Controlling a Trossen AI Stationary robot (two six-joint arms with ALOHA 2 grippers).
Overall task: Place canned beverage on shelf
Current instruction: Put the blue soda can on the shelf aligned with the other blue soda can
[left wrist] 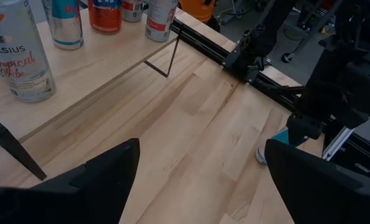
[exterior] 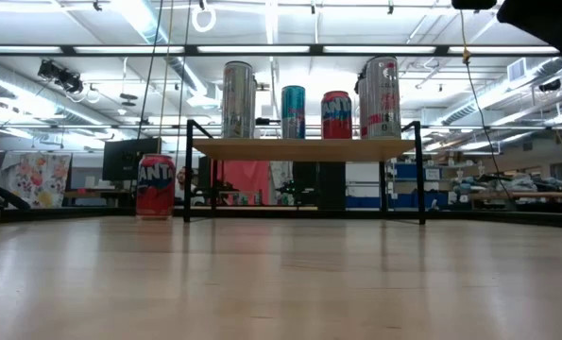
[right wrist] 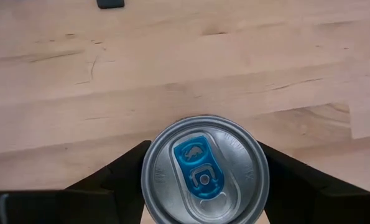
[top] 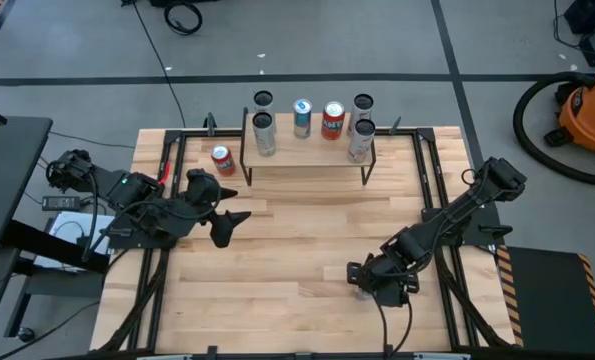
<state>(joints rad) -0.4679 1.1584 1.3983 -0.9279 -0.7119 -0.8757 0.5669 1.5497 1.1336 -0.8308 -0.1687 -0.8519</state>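
The right gripper (right wrist: 203, 180) sits low over the table (top: 297, 240), well in front of the shelf (top: 307, 152) and toward its right side, its two fingers (right wrist: 119, 174) standing on either side of a slightly tilted silver can (right wrist: 204, 169) with a blue pull tab; they press the can's wall. The can is held just above bare wood, sealed. The right wrist view alone shows its lid; from above it is mostly hidden under the gripper, and in the low view only a sliver shows at the right edge. The left gripper (top: 227, 222) hovers in front of the shelf's left end, fingers spread wide with nothing between them. On the shelf stand six cans: two tall silver ones at each end, one (top: 264, 133) behind the other, with a teal one (top: 302, 118) and a red-orange one (top: 333, 121) between, all upright, with open board between them and along the front edge. A red can (top: 223, 160) stands on the table just left of the shelf's left legs. Bare tabletop lies between the silver can and the shelf. Black rails (top: 432, 190) run along the table's sides.
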